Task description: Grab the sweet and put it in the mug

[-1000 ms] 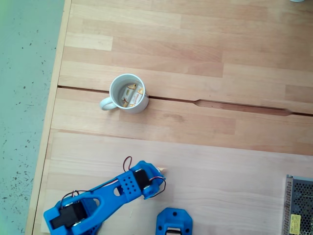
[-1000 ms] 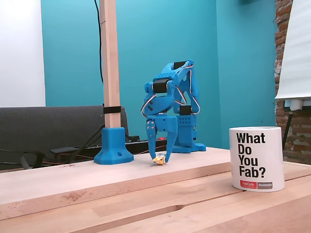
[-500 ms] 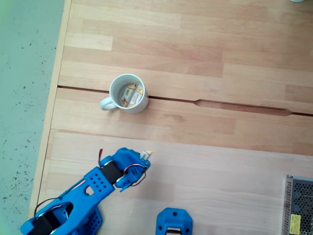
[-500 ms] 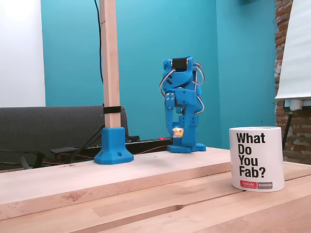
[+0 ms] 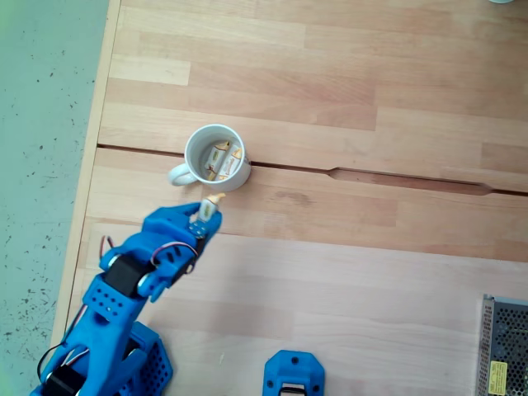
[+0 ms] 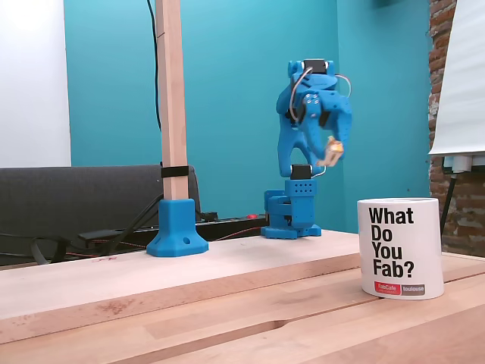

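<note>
The wooden table (image 5: pixel 346 272) bears the mug (image 5: pixel 217 157).

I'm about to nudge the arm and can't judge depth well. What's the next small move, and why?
Probably carry the sweet a little farther toward the mug before releasing. From above, the gripper holds it just short of the rim, not over the opening; the side view shows it well above mug height.

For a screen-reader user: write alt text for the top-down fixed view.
A blue robot arm's gripper holds a sweet just short of a white mug that already has sweets inside. All sit on a pale wooden table, with a blue base at the bottom edge.
</note>
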Available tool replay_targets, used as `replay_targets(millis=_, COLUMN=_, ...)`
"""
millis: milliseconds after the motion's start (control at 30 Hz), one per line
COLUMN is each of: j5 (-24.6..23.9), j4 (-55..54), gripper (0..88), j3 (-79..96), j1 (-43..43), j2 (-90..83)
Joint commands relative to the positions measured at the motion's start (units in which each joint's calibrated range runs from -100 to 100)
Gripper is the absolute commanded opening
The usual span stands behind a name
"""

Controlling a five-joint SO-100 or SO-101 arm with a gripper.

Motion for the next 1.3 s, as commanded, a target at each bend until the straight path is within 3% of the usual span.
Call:
replay_targets(millis=0, j5=-0.1, j4=-0.5, gripper=0.0, j3=-5.6, j1=-2.6, j2=-1.0)
replay_targets(millis=500, j5=-0.1, j4=-20.2, gripper=0.0, j3=-2.9, j1=-2.8, j2=10.3)
replay_targets(millis=833, j5=-0.2, j4=-25.4, gripper=0.0, j3=-1.9, j1=-3.8, j2=15.4)
replay_targets(millis=1267, j5=-0.2, j4=-29.0, gripper=0.0, j3=-1.1, j1=-11.8, j2=15.7)
